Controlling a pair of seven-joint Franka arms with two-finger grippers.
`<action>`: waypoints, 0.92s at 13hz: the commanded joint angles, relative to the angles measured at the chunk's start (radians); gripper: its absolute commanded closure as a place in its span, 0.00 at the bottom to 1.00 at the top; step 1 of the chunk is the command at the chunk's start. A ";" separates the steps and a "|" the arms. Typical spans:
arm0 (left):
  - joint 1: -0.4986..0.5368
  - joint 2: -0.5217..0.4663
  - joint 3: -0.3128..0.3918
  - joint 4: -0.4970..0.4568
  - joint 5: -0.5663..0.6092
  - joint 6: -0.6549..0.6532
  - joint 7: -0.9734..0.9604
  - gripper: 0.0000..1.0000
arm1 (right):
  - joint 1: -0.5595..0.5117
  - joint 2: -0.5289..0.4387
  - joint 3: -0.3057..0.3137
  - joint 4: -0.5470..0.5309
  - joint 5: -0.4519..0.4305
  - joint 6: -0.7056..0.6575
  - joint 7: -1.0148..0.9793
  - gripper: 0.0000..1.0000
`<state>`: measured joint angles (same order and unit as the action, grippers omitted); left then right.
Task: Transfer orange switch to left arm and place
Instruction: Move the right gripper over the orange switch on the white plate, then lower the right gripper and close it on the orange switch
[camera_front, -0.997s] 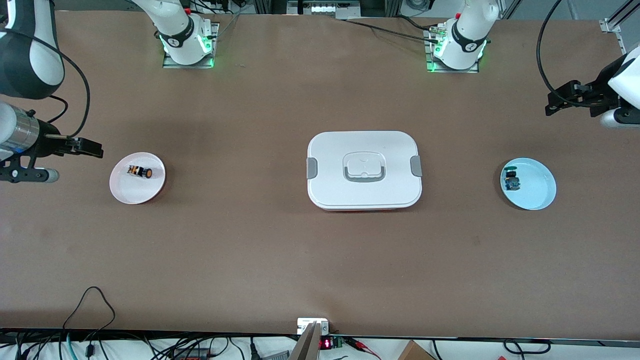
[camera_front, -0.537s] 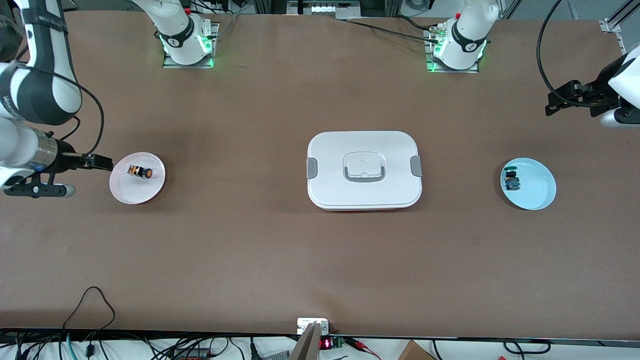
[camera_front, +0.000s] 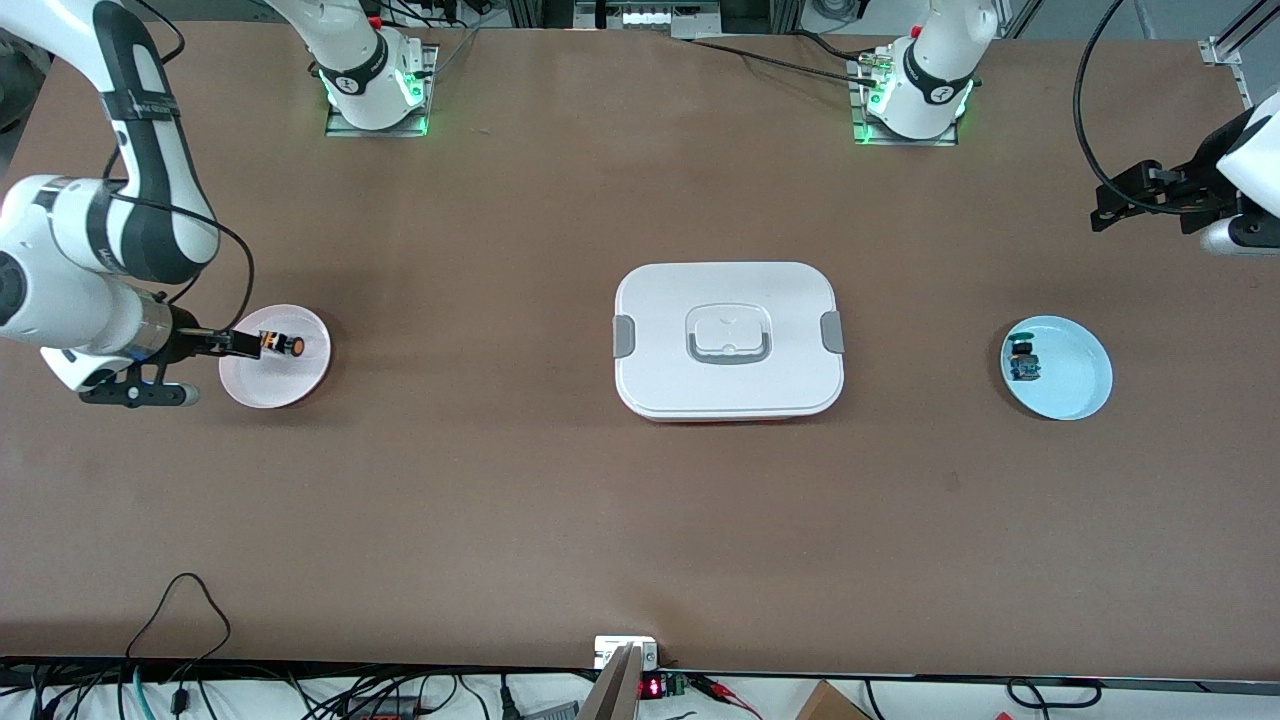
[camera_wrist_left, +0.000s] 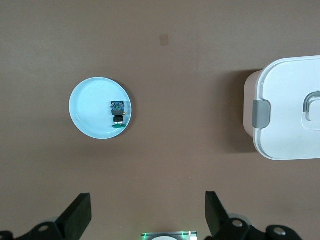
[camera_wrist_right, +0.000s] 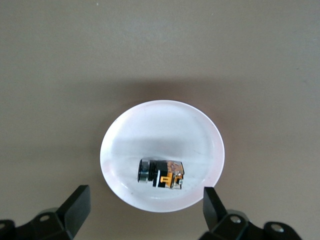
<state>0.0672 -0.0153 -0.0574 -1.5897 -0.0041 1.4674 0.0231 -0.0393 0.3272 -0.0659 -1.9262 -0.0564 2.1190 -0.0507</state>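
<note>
The orange switch lies on its side in a pink dish at the right arm's end of the table. The right gripper hangs over the dish's nine o'clock rim, fingers spread. The white box sits mid-table. The left gripper waits, fingers spread, above a blue dish holding a blue-and-green switch.

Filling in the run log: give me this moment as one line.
right end effector: open, over pink plate | orange switch: on plate, ungrasped | left end effector: open, waiting | box: mid-table
</note>
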 joint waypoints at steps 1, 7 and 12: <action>0.002 0.015 -0.002 0.037 -0.010 -0.025 -0.011 0.00 | -0.008 -0.007 0.006 -0.112 -0.006 0.116 -0.008 0.00; 0.002 0.015 -0.002 0.037 -0.011 -0.025 -0.011 0.00 | -0.045 0.044 0.006 -0.155 0.006 0.173 0.011 0.00; 0.002 0.015 -0.002 0.037 -0.011 -0.025 -0.011 0.00 | -0.040 0.046 0.006 -0.203 0.006 0.242 0.067 0.00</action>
<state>0.0672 -0.0153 -0.0574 -1.5891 -0.0041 1.4674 0.0231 -0.0783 0.3843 -0.0664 -2.0975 -0.0549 2.3226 -0.0196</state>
